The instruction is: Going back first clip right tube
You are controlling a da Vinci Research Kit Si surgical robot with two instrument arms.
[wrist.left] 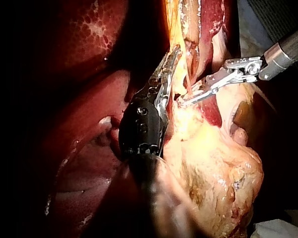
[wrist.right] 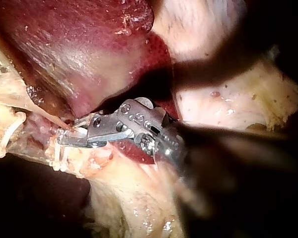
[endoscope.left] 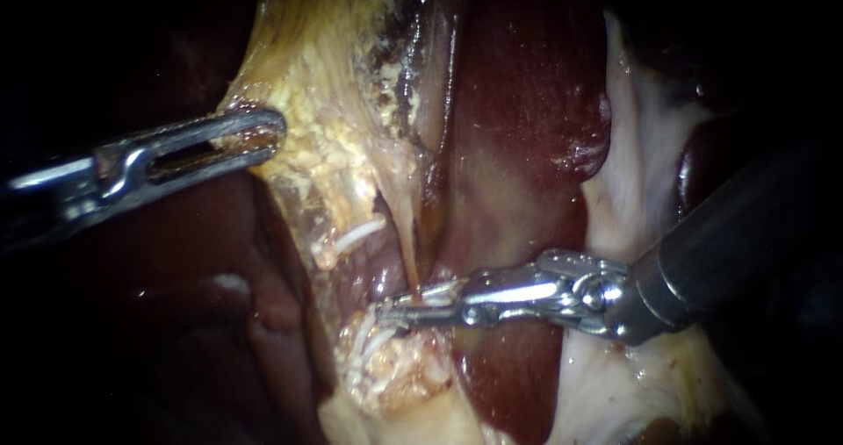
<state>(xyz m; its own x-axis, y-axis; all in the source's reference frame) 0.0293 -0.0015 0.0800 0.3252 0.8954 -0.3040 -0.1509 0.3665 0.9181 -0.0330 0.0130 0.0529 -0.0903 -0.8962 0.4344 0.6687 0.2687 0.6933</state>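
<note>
**Left instrument** (endoscope.left: 263,135): the end effector is closed on the edge of the yellowish fatty tissue (endoscope.left: 338,160) and holds it under tension. The dark liver (endoscope.left: 518,103) lies beyond that tissue.

**Tube** (endoscope.left: 406,252): a thin pale strand runs down from the stretched tissue to the tip of the right end effector. The views do not confirm that it is the right tube.

**Right instrument** (endoscope.left: 395,309): the end effector is open by a narrow gap, with the tube at or between the jaw tips. No clip can be made out on the tube.

**Hazards on withdrawal (judgement):**
- A jaw tip catching the tube during retreat would drag or tear it.
- A clip seated near the tips could be dislodged by sideways travel.
- Extra pull from the left end effector would overstretch the strand.
- Withdraw along the shaft axis, with the jaws clear of the tissue.
</note>
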